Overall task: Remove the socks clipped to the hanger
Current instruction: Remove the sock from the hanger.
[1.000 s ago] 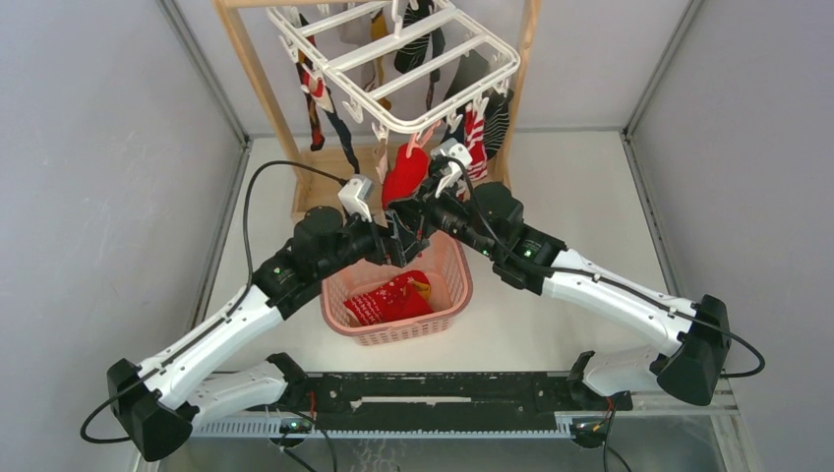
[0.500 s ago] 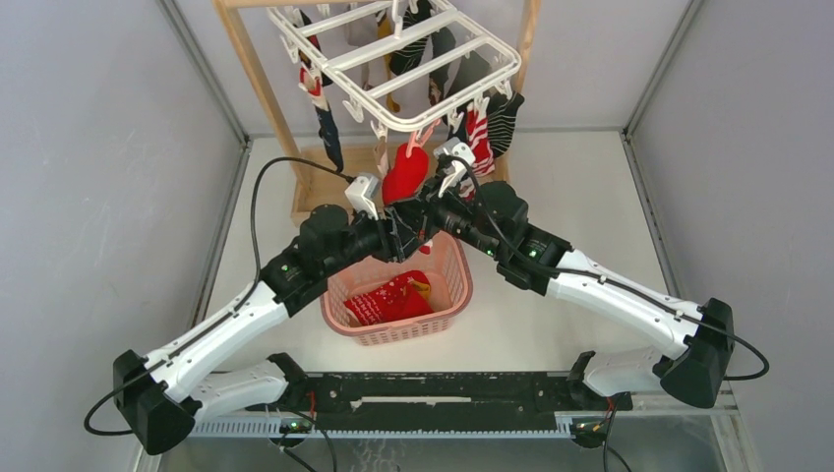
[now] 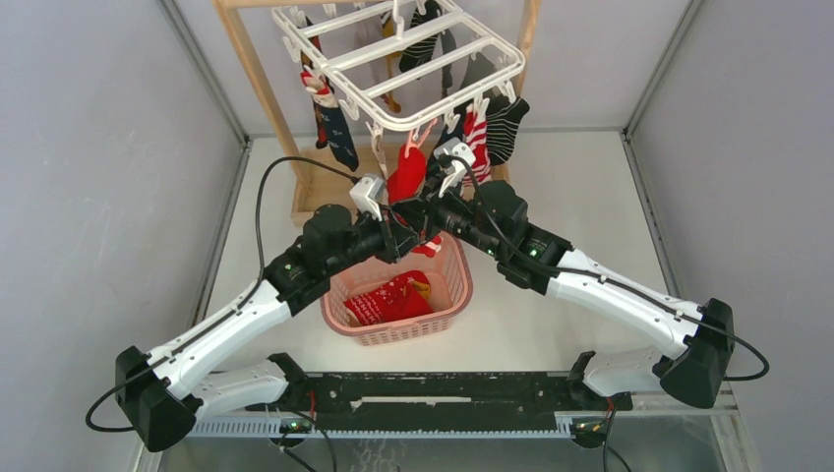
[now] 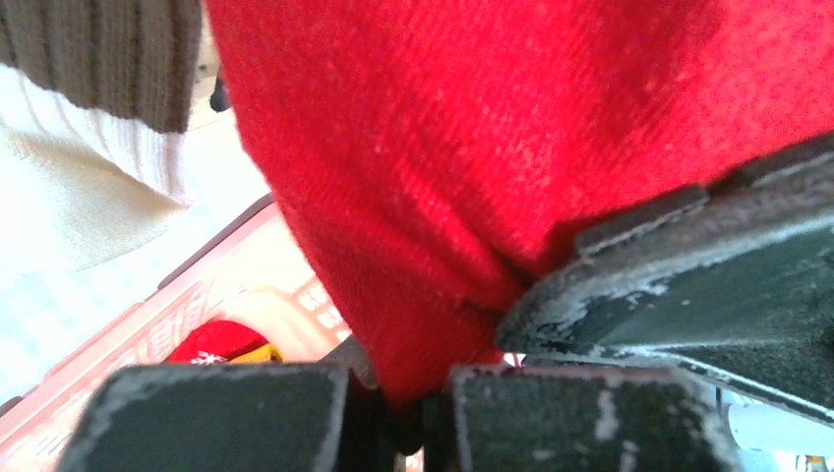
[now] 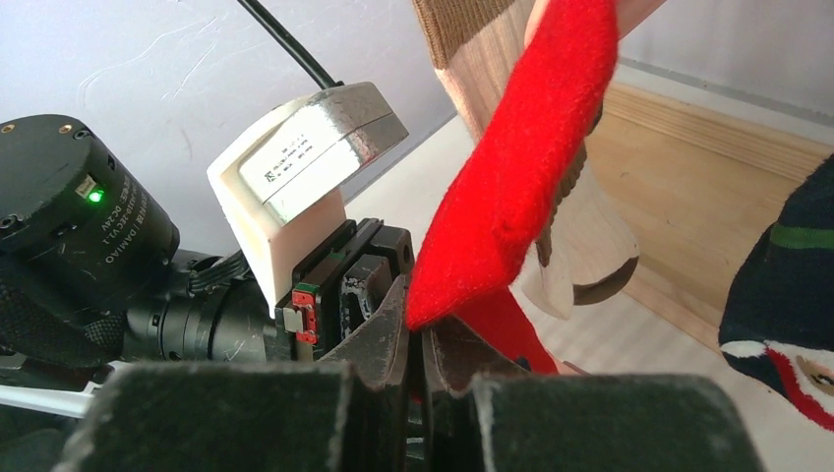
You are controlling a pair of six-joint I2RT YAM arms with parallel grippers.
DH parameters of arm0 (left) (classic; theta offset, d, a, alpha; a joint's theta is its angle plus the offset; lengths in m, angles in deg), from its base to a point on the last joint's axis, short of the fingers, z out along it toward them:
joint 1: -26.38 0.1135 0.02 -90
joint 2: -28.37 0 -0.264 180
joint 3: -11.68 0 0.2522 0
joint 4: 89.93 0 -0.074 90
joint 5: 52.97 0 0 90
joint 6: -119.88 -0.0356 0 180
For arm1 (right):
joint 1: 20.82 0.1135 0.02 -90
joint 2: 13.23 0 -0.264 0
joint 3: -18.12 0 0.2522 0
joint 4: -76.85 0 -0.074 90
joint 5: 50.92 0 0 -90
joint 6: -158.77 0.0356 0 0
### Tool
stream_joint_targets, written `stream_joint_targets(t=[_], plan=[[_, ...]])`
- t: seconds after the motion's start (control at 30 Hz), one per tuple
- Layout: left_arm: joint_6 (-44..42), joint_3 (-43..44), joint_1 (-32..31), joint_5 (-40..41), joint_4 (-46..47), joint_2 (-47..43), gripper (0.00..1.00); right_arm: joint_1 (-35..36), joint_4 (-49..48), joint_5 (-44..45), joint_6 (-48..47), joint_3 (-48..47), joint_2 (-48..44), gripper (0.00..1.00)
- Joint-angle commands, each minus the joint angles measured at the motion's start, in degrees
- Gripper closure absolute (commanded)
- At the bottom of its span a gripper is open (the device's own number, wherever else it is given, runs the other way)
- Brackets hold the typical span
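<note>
Left gripper (image 4: pixel 398 393) and right gripper (image 5: pixel 423 385) both clamp the red sock (image 3: pixel 406 177); pulling unevenly may stretch it or yank the hanger (image 3: pixel 452 100) askew

White-shelled arms (image 3: pixel 236 320) carry black joints (image 3: pixel 325 236) (green lights (image 5: pixel 94 195) glowing).

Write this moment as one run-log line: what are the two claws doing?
left gripper: shut on red sock | right gripper: shut, hold unclear | red sock: clipped to hanger | pink basket: red fabric inside
</note>
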Motion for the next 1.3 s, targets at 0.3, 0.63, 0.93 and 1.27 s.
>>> stream_joint_targets(t=[0.3, 0.63, 0.93, 1.27], plan=[[-0.82, -0.03, -0.46, 1.19, 0.29, -0.97, 1.00, -1.33, 0.95, 3.51, 1.47, -2.22, -1.37, 0.46], [-0.75, 1.50, -0.79, 4.03, -0.17, 1.78, 1.00, -1.05, 4.59, 11.86, 0.51, -2.31, -4.37, 0.32], [-1.04, 5.26, -1.87, 10.48, -3.14, 6.04, 1.00, 0.85, 7.90, 23.38, -1.23, -2.81, -8.03, 0.29], [-1.23, 8.26, -2.49, 13.43, -5.57, 8.51, 1.00, 4.60, 8.13, 35.38, -5.35, -8.60, -5.42, 0.30]])
